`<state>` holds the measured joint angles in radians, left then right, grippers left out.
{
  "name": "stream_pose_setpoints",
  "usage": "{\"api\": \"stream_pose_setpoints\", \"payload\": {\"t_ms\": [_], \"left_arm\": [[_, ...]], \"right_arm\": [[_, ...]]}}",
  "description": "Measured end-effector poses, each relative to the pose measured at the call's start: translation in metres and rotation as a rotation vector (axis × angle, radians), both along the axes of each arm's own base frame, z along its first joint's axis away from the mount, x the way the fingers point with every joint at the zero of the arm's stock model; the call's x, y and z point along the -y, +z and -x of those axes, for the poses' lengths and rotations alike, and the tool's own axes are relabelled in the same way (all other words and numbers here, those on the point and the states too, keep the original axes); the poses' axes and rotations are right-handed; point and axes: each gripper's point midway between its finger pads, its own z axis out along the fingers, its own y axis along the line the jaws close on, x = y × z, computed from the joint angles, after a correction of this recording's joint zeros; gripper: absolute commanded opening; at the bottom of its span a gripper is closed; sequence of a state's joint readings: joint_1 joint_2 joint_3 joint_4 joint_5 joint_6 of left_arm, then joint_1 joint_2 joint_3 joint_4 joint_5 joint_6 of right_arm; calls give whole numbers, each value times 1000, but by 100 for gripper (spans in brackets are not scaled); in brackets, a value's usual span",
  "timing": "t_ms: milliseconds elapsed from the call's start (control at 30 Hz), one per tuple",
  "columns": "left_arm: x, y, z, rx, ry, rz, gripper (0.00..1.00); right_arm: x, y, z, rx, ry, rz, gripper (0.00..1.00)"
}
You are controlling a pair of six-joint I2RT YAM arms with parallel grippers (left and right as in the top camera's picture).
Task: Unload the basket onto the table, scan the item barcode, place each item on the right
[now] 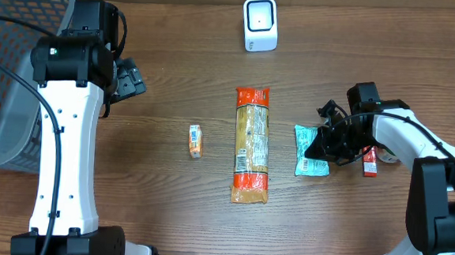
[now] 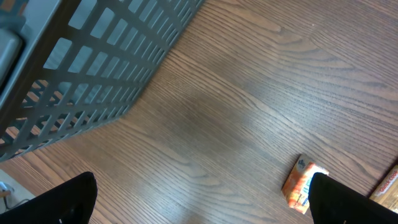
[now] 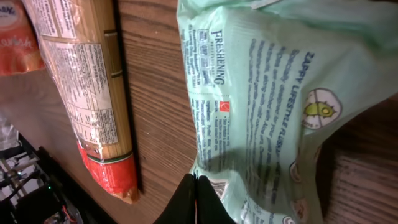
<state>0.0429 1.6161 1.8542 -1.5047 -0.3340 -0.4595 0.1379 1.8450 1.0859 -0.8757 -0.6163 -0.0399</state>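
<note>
Target read as the green packet (image 1: 305,159), flat on the surface (image 1: 168,195) at the right side, just beside the long pasta pack (image 1: 252,145); its long axis runs roughly near-to-far, parallel to the pasta pack. The right fingers (image 3: 190,202) are pressed fully together, tips right at the packet's edge in the wrist view; whether the film is actually pinched between them I cannot tell. The right arm reaches in from the packet's outer side, with those fingers over the packet, near its pasta-side edge. The scanner (image 1: 260,23) stands at the far edge, beyond the pasta pack's far end and well apart from the packet; judged move is lift and carry away and inward toward it, printed face turned to the scanner window. The left fingers (image 2: 62,202) are spread wide and hold nothing; they hover near the basket (image 1: 10,59), with the small orange box (image 2: 301,183) nearer them than the packet. The right arm is clearly the nearer one for this item.
</note>
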Motion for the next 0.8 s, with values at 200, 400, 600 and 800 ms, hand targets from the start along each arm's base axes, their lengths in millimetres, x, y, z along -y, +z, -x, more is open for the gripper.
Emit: {"api": "stream_pose_setpoints", "payload": {"t_ms": [200,400,600,800], "left_arm": [[0,0,0,0,0,0,100],[0,0,0,0,0,0,100],[0,0,0,0,0,0,100],[0,0,0,0,0,0,100]], "right_arm": [[-3,-1,-11,64,8,-17,4],[-2,-15,-10,94,1,-20,4],[-3,-21,-13,115,-61,-29,4],[-3,-20,-10,87,-84,-26,4]]}}
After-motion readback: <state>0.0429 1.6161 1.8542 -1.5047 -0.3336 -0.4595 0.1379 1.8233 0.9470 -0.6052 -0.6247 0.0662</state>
